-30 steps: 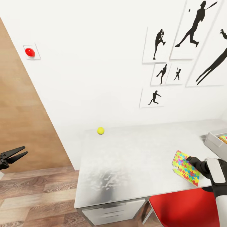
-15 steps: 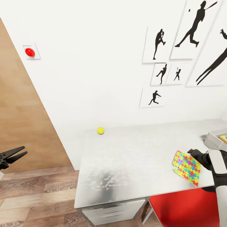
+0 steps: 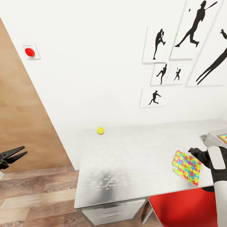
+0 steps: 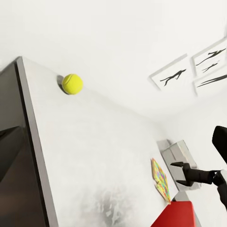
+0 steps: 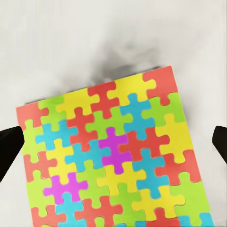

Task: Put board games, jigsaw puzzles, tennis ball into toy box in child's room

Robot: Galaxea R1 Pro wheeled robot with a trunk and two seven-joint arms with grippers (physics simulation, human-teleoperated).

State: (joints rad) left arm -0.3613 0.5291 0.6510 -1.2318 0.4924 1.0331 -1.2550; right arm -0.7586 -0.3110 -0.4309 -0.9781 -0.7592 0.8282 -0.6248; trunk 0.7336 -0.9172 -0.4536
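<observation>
Head view: the long light grey worktop (image 3: 132, 164) spans the near right, with the shallow grey toy box (image 3: 215, 140) at its far right end, a second multicolour slab just showing inside. Near that end lies the thin squarish multicolour jigsaw puzzle (image 3: 186, 167), its edges skewed to the worktop's near edge. The right pincer (image 3: 193, 150) hovers at the puzzle's right far corner, fingers spread either side in the right wrist view (image 5: 111, 151); a second ago it sat lower over the slab. The left pincer (image 3: 15, 154), spread, hangs well left. The small yellow-green tennis ball (image 3: 100, 130) rests far left.
</observation>
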